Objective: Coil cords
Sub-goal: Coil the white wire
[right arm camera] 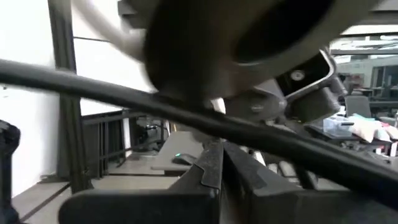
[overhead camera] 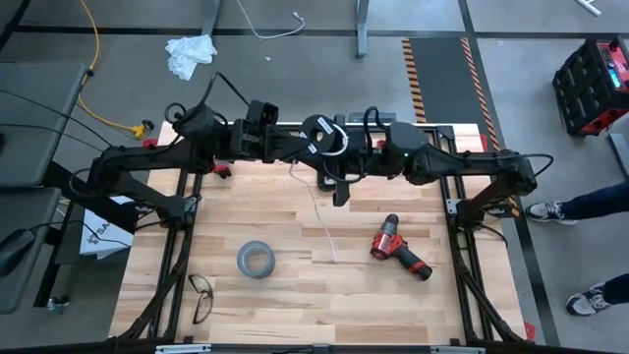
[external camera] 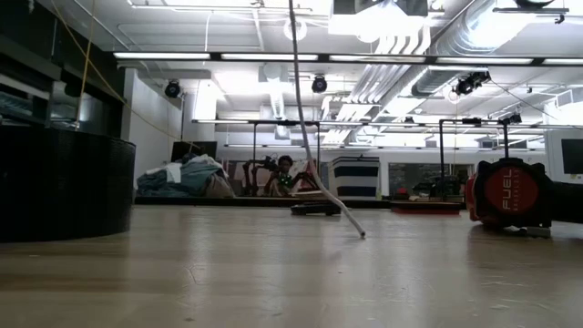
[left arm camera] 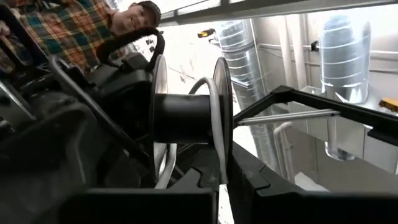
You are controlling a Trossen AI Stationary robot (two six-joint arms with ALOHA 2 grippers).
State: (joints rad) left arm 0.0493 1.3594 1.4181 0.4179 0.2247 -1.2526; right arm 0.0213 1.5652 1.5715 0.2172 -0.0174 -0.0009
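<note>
Above the back edge of the table I have both arms folded in toward the middle, meeting around the spool (overhead camera: 324,135), which sits up in the air between them rather than on the wood. From overhead I see its round black face with the white label turned up at the camera. My left gripper (left arm camera: 222,186) shows its two dark fingers pressed together in its own wrist view, right under the spool's (left arm camera: 186,118) flanges, with a turn of the white cord (left arm camera: 214,134) lying over the black core; whether the fingers pinch the spool's rim or only sit against it, I cannot tell. My right gripper (right arm camera: 219,180) also has its fingers pressed together, and a dark blurred round shape fills the view just past them. The cord (overhead camera: 319,211) drops from the spool down to the tabletop (overhead camera: 285,305) and trails toward the front, its free end lying on the wood between the grey tape roll (overhead camera: 255,260) and the red drill (overhead camera: 398,251). At table height I see that cord (external camera: 310,137) hanging in a long slant and touching down at its tip. A pair of glasses (overhead camera: 200,298) lies near the front left corner. A person in a plaid shirt (left arm camera: 74,31) stands beyond the right arm.
</note>
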